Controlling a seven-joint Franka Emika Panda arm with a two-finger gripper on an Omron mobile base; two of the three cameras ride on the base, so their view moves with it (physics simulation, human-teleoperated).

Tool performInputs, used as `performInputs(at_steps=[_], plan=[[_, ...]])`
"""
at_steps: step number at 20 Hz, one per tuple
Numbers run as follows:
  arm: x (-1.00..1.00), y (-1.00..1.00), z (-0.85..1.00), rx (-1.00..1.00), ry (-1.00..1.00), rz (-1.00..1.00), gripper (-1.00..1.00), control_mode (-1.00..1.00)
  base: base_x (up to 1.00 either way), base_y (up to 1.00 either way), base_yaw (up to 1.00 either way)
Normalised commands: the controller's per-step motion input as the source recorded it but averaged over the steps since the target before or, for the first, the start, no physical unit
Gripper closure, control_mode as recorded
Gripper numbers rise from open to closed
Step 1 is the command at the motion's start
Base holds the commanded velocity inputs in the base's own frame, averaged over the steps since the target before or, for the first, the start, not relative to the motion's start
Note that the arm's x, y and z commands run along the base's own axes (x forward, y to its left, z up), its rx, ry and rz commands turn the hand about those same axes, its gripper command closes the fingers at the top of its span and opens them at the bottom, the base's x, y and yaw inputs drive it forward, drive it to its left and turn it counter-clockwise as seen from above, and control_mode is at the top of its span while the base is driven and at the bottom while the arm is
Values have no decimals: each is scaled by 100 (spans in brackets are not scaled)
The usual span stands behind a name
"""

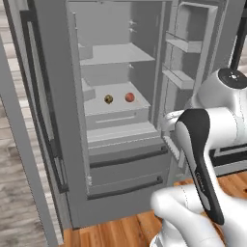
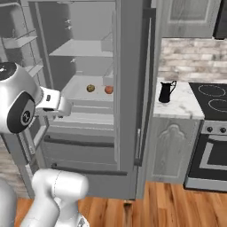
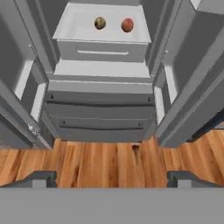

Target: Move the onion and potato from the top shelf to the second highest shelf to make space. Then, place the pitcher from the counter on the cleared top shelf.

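Grey fridge doors are seen standing open, and inside, the potato [image 1: 108, 99] and the onion [image 1: 130, 97] are found side by side, near each other but apart, on the slotted shelf [image 1: 116, 118], the potato to the left and the onion to the right in the left base view. Above it, the plain shelf [image 1: 116, 54] is seen bare. From the right base view the potato [image 2: 90, 88] and onion [image 2: 108, 89] are shown in the same order, and the black pitcher [image 2: 166, 92] is seen upright on the marbled desk [image 2: 181, 108], right of the fridge and just left of the black stovetop [image 2: 213, 99]. In the hand view the tool [image 3: 112, 178] is held wide open and empty, its fingers [image 3: 41, 178] spread far apart over the wooden floor [image 3: 109, 157], well away from the potato [image 3: 100, 22] and onion [image 3: 127, 25], which are seen far ahead on the slotted shelf [image 3: 78, 26] above the fridge drawers [image 3: 103, 127].
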Motion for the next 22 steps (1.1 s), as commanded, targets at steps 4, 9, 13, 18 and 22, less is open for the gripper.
performInputs(at_steps=[4, 9, 13, 18, 22], plan=[[0, 0, 0, 0, 0, 0, -100, 100, -86, 0, -34], [0, 0, 0, 0, 0, 0, -100, 100, -21, -16, -46], [0, 0, 0, 0, 0, 0, -100, 100, 0, -44, -53], [0, 0, 0, 0, 0, 0, -100, 100, 9, -49, -55], [0, 0, 0, 0, 0, 0, -100, 100, 28, -46, -52]])
